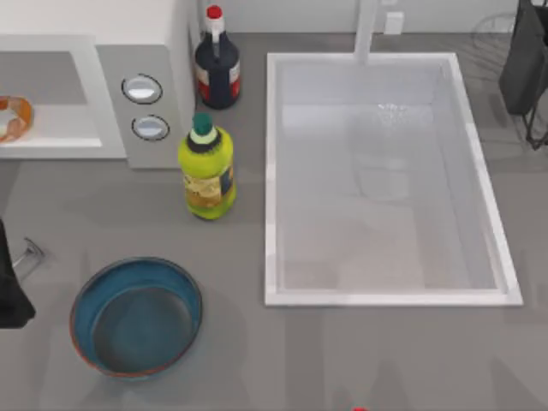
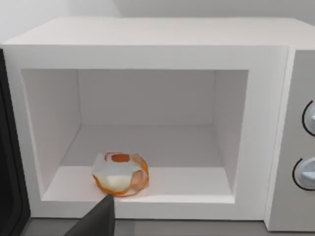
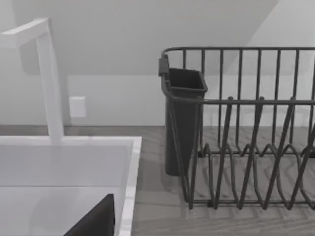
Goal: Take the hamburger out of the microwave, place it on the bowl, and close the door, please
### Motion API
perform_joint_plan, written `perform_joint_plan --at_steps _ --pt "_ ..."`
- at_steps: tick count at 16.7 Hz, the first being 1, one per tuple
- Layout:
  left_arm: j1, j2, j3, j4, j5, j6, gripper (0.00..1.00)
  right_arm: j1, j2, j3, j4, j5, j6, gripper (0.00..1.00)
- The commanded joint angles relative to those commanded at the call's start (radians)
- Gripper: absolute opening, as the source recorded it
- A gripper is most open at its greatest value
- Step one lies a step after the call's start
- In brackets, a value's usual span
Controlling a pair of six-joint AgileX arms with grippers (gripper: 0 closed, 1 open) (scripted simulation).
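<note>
At the left edge of the table, level with the bowl, the left arm is showing as a dark mass, and its wrist camera is looking straight into the microwave (image 2: 147, 44). One dark fingertip of the left gripper (image 2: 96, 221) is poking into that wrist view, but whether the fingers are spread or closed cannot be told, and nothing is sitting between them. Just ahead of that fingertip, the hamburger (image 2: 119, 173) is lying near the front lip of the oven's floor, apart from the gripper; it appears to have been left close to the opening so it can be reached without going deep inside. Off to the side, the door (image 2: 9, 162) is standing swung open as a dark panel, which is judged to be why the cavity is accessible. Nearer the arm than the oven, the bowl (image 1: 137, 315) is sitting empty on the table, ready to receive the food. Beyond it, a yellow bottle (image 1: 206, 169) and a dark bottle (image 1: 217, 64) are standing beside the microwave's knob panel. Farther right, past the sink (image 1: 385, 180), the right arm is parked by the dish rack (image 3: 246, 128), and its fingers' state cannot be told either.
</note>
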Motion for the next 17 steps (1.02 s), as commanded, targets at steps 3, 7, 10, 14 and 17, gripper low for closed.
perform_joint_plan --at_steps 3,7,10,14,17 --pt "0.000 0.000 0.000 0.000 0.000 0.000 1.00 0.000 0.000 0.000 0.000 0.000 0.000 1.00" --pt "0.005 0.057 0.022 0.027 0.005 0.002 1.00 0.000 0.000 0.000 0.000 0.000 0.000 1.00" --pt "0.017 0.201 0.078 0.094 0.019 0.007 1.00 0.000 0.000 0.000 0.000 0.000 0.000 1.00" --pt "0.042 0.497 0.192 0.233 0.047 0.018 1.00 0.000 0.000 0.000 0.000 0.000 0.000 1.00" --pt "0.066 0.775 0.300 0.364 0.073 0.029 1.00 0.000 0.000 0.000 0.000 0.000 0.000 1.00"
